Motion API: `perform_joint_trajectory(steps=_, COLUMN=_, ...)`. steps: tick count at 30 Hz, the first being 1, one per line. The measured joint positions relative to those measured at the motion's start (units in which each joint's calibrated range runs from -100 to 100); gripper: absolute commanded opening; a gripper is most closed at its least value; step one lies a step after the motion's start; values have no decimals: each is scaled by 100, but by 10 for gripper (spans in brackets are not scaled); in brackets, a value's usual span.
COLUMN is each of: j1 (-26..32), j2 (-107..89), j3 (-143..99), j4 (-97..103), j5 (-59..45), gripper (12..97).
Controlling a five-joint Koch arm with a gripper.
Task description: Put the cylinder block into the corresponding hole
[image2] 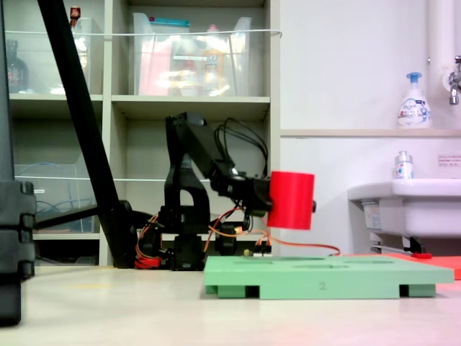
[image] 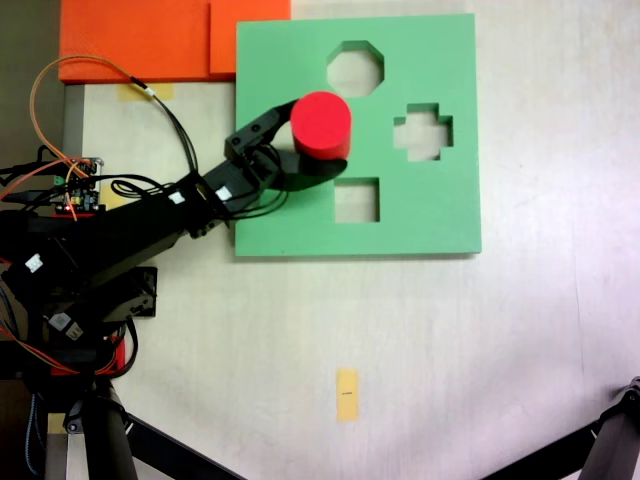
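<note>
The red cylinder block (image: 321, 125) hangs in the air above the left part of the green foam board (image: 440, 225), held well clear of the board's top in a fixed view (image2: 291, 200). My gripper (image: 305, 140) reaches in from the left and is shut on the block, one finger (image: 262, 127) along its upper side and the other beneath it. From the side the gripper (image2: 268, 199) holds the block nearly upright. The circular hole is hidden under the block and gripper. The octagonal cut-out (image: 355, 68), the cross cut-out (image: 423, 132) and the square cut-out (image: 357, 199) are uncovered.
Orange foam boards (image: 150, 40) lie beyond the green board's upper left corner. A yellow tape strip (image: 347, 394) sits on the table near the front. Black stand legs (image: 170, 445) cross the lower corners. The arm's base and wires (image: 70, 190) fill the left.
</note>
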Motion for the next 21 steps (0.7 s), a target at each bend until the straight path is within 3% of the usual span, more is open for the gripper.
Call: perform_joint_trajectory(steps=21, j1=415, j2=739, j3=-755, j4=724, j5=5, gripper=444)
